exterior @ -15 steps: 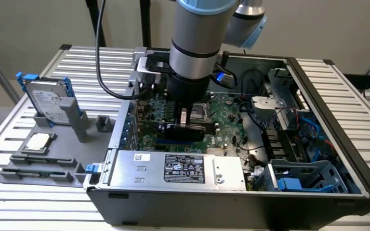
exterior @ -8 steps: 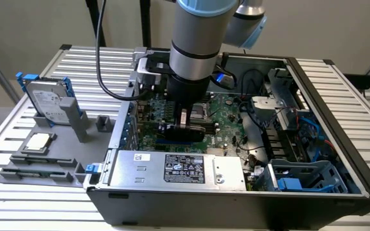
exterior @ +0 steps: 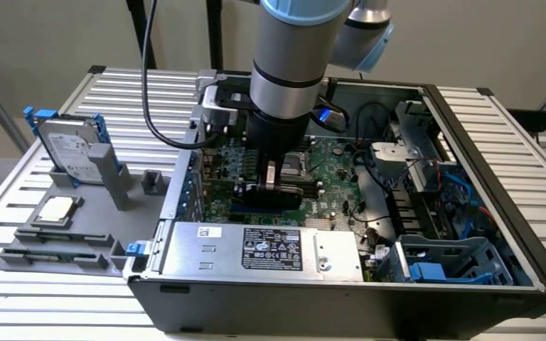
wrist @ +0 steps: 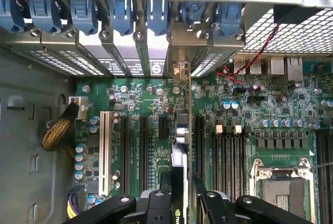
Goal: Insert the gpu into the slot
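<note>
Gpu [wrist: 178, 164] stands edge-on over the green motherboard [wrist: 260, 109], gripped firmly by the end effector [wrist: 182, 187]

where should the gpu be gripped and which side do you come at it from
Pinch the gpu across its two flat faces at its upper edge, coming down from above the motherboard. It stands edge-on, thin as a blade, and its lower edge must stay free. The gripper holds it this way.
</note>
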`<state>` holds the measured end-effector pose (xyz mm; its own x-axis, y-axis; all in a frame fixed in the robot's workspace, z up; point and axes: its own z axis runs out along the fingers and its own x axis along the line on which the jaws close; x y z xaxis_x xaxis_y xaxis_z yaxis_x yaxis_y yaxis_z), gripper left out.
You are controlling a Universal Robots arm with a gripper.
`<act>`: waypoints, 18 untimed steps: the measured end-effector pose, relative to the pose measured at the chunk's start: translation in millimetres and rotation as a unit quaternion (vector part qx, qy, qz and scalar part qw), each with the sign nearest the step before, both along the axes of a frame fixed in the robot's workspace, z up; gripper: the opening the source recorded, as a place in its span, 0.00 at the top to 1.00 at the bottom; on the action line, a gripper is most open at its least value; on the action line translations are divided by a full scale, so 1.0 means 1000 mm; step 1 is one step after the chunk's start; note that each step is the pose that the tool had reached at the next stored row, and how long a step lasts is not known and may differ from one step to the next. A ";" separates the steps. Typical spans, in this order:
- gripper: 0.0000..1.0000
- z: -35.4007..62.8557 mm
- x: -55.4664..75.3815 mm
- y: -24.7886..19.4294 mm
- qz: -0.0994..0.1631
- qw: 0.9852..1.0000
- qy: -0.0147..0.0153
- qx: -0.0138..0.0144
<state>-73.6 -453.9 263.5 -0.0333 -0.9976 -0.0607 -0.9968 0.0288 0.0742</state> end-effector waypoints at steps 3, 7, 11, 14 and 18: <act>0.74 0.0000 0.000 0.0001 0.000 1.000 0.000 0.000; 0.74 0.0000 0.000 0.0001 0.000 1.000 0.000 0.000; 0.74 -0.0011 0.000 0.0001 0.000 1.000 0.000 -0.001; 0.74 -0.0019 0.000 0.0000 0.000 1.000 0.000 -0.001; 0.74 -0.0032 0.000 -0.0001 0.000 1.000 0.000 -0.002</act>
